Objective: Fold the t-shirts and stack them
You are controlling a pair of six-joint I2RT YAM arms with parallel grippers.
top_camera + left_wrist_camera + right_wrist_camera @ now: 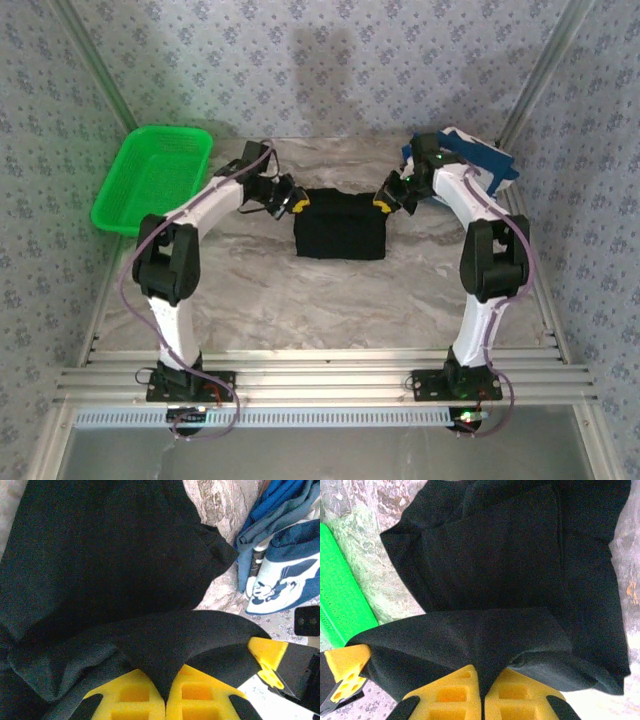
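Note:
The black t-shirt (pixel 340 225) lies folded into a rectangle at the middle back of the table. My left gripper (pixel 297 203) is shut on its far left corner, and my right gripper (pixel 382 203) is shut on its far right corner. In the left wrist view, black cloth (pixel 125 555) is pinched between the yellow fingers (pixel 135 700) of the left gripper (pixel 165 692). The right wrist view has the same black shirt (pixel 510 570) caught in the right gripper (pixel 481 690). The navy blue t-shirt (pixel 470 160) with white cartoon print (pixel 280 580) lies crumpled at the back right.
A green plastic basket (pixel 155 178) stands at the back left, its edge (pixel 340 590) well away from the shirt's left side. Patterned walls close in the back and sides. Marble tabletop (pixel 330 300) lies bare in front of the shirt, up to the slatted near edge.

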